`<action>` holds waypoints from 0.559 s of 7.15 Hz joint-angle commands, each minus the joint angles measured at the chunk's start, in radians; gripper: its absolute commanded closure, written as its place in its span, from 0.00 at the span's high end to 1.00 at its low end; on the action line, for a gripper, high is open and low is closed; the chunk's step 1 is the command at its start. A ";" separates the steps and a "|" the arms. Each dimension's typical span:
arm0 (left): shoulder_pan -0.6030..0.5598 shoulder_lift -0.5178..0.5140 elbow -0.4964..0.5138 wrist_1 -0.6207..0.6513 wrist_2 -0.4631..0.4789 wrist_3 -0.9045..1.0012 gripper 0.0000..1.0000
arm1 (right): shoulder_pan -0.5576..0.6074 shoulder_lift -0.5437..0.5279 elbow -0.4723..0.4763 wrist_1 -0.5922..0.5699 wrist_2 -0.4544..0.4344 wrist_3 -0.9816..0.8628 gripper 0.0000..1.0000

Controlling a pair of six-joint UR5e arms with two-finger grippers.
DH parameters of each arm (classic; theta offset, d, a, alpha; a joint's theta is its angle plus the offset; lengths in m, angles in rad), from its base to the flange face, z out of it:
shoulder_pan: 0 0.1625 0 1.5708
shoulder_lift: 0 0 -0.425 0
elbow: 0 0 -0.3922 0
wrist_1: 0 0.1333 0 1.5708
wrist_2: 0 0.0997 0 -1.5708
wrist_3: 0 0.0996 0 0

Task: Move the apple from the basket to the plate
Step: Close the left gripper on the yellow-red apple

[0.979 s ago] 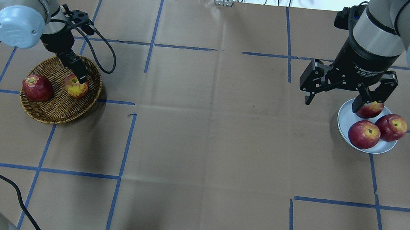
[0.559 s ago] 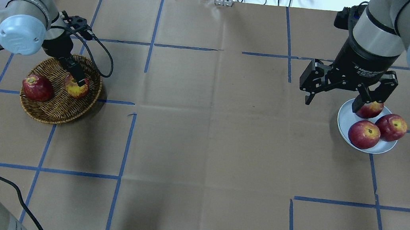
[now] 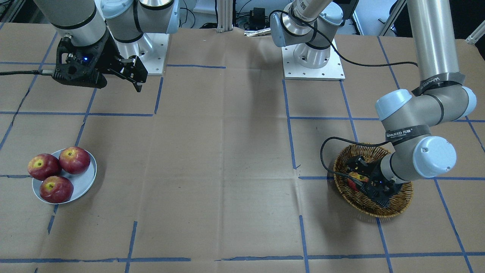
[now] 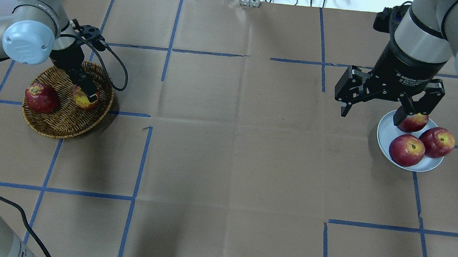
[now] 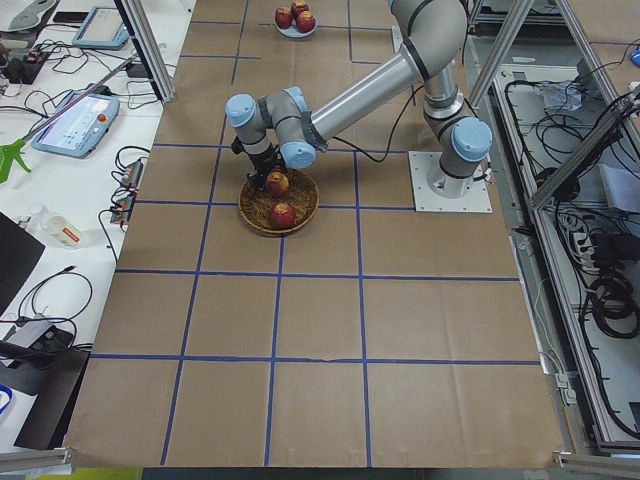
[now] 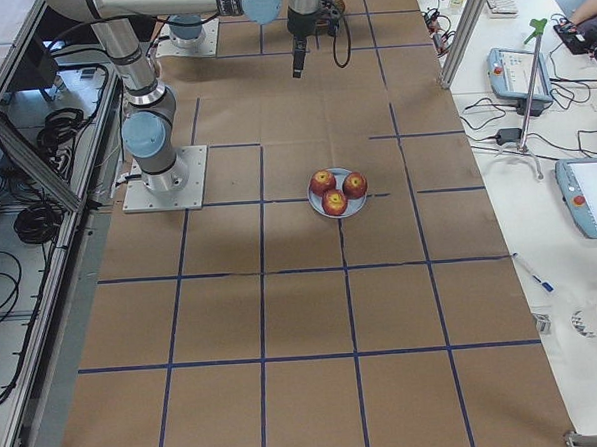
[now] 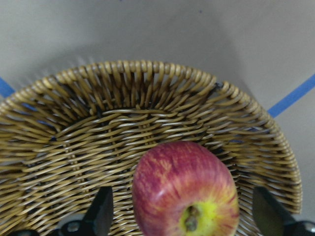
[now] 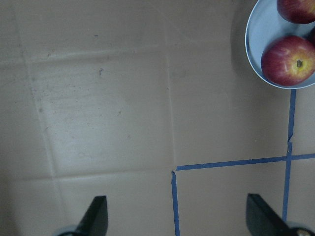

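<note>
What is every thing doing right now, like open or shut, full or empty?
basket: upright on the table, two apples inside.
apple: in the basket, not gripped yet.
dark red apple: lying in the basket, untouched.
left gripper: open, fingers either side of the apple.
plate: holds three red apples.
right gripper: open, empty, above the table beside the plate.

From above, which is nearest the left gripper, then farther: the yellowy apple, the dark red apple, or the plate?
1. yellowy apple: right under the left gripper, in the basket.
2. dark red apple: on the basket's left side.
3. plate: far away on the right side.
</note>
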 commanded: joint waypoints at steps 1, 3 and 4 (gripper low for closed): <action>0.000 -0.015 -0.001 -0.004 0.002 -0.002 0.91 | 0.002 -0.002 -0.001 0.002 0.000 0.000 1.00; 0.000 -0.031 0.001 -0.005 0.002 -0.002 0.85 | 0.000 -0.001 -0.001 0.002 0.000 0.002 1.00; 0.000 -0.032 0.001 -0.005 0.003 -0.004 0.74 | 0.000 -0.002 -0.001 0.002 0.000 0.000 1.00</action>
